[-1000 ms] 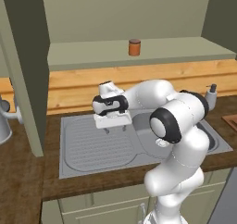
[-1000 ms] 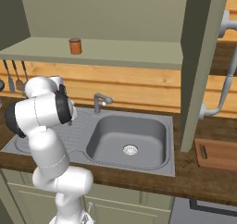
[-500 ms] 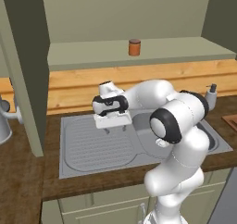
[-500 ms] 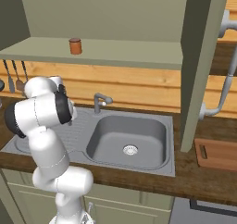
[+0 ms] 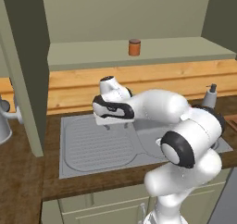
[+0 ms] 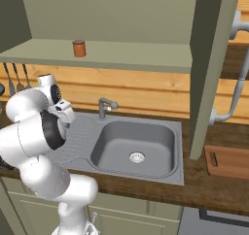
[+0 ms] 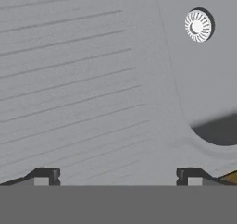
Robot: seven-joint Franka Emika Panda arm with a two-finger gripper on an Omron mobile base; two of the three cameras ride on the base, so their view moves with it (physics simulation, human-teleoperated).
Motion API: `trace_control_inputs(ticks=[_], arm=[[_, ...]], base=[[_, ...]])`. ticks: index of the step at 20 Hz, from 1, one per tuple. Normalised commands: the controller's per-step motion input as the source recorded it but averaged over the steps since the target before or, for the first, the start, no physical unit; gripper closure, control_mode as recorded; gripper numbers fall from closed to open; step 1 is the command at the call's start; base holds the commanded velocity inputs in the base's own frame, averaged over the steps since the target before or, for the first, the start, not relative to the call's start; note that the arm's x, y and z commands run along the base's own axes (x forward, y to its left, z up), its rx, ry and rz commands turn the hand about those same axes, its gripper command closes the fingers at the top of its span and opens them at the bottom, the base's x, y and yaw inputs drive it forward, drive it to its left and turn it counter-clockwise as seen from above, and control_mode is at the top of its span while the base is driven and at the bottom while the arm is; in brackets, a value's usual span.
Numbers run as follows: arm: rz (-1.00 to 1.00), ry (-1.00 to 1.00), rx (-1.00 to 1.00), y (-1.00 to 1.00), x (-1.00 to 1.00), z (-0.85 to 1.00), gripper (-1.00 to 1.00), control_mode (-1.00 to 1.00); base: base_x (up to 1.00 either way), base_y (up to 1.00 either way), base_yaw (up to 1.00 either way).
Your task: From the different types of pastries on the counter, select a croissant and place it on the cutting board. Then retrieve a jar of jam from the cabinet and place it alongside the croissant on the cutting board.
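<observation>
Orange-brown jam jar (image 5: 134, 47) sat on the open cabinet's shelf at twelve o'clock, unfetched, above the empty, wide-jawed gripper (image 5: 111, 124).

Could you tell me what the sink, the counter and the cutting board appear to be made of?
The sink looks like brushed steel: even matte grey, ribbed drainboard. The counter seems dark-stained wood, with faint grain streaks. The cutting board looks like reddish-brown wood with a smooth finish, though the render leaves that open.
</observation>
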Motion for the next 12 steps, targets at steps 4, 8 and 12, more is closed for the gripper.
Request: trace_control_inputs(ticks=[4,8,12], arm=[[0.00,-0.13,0.02,-0.03,-0.35,0.66,-1.00,-1.00],[0.00,-0.09,0.04,-0.23,-0.38,0.68,-1.00,-1.00],[0.06,-0.21,0.02,-0.33,-0.40,0.56,-1.00,-1.00]], base=[[0.00,0.00,0.00],[0.00,0.00,0.00],[0.00,0.00,0.00]])
